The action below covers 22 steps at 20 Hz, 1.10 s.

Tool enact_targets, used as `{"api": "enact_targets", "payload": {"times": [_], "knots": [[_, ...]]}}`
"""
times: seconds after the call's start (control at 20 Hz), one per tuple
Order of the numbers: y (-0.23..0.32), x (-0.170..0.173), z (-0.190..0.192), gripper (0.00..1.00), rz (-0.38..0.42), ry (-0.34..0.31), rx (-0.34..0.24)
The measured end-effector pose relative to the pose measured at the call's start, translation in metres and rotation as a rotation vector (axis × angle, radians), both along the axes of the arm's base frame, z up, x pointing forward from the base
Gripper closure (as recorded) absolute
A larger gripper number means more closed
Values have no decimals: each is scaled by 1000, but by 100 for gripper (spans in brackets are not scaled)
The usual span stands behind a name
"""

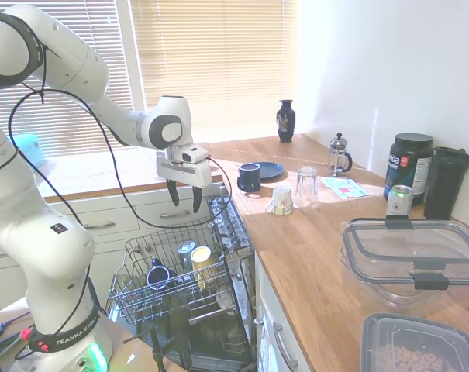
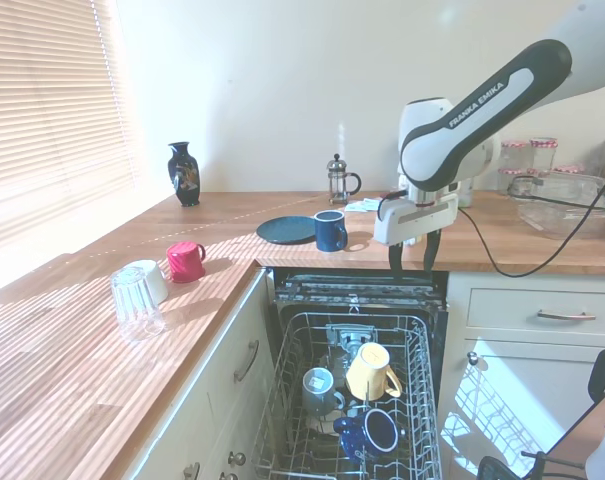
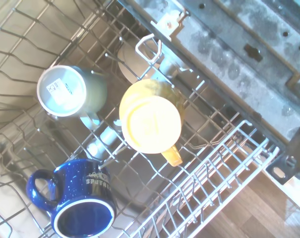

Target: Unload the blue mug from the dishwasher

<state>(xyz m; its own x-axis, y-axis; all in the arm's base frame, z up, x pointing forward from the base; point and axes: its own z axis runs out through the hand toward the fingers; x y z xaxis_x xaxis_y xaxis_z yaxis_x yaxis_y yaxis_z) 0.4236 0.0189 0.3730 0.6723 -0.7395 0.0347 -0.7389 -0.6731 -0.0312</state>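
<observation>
The blue mug (image 1: 158,273) (image 2: 370,432) (image 3: 83,206) lies tilted in the dishwasher's pulled-out wire rack (image 1: 133,249) (image 2: 282,385) (image 3: 214,171), its mouth showing. Beside it in the rack are a yellow mug (image 1: 201,257) (image 2: 372,372) (image 3: 150,116) and a grey mug (image 1: 185,252) (image 2: 317,388) (image 3: 70,91), both upside down. My gripper (image 1: 184,205) (image 2: 412,265) hangs well above the back of the rack, fingers pointing down, open and empty.
A second navy mug (image 1: 249,177) (image 2: 330,230) stands on the wooden counter next to a dark plate (image 1: 270,170) (image 2: 287,229). A red mug (image 2: 186,260), a glass (image 1: 306,186) (image 2: 137,300), a white cup (image 1: 281,199) and a French press (image 1: 339,154) also stand on it.
</observation>
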Motion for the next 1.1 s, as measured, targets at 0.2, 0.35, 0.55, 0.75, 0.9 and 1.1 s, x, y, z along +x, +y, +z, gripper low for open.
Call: {"api": "enact_targets", "payload": {"times": [0.2, 0.35, 0.55, 0.75, 0.9, 1.1], "knots": [[-7, 2, -4, 0, -23, -15, 2], [-10, 6, -17, 0, -20, -38, 1], [20, -4, -60, 0, 62, -62, -3], [69, -15, -109, 0, 189, -95, -22], [98, -21, -136, 0, 265, -103, -46], [137, -30, -157, 0, 382, -126, -84]]}}
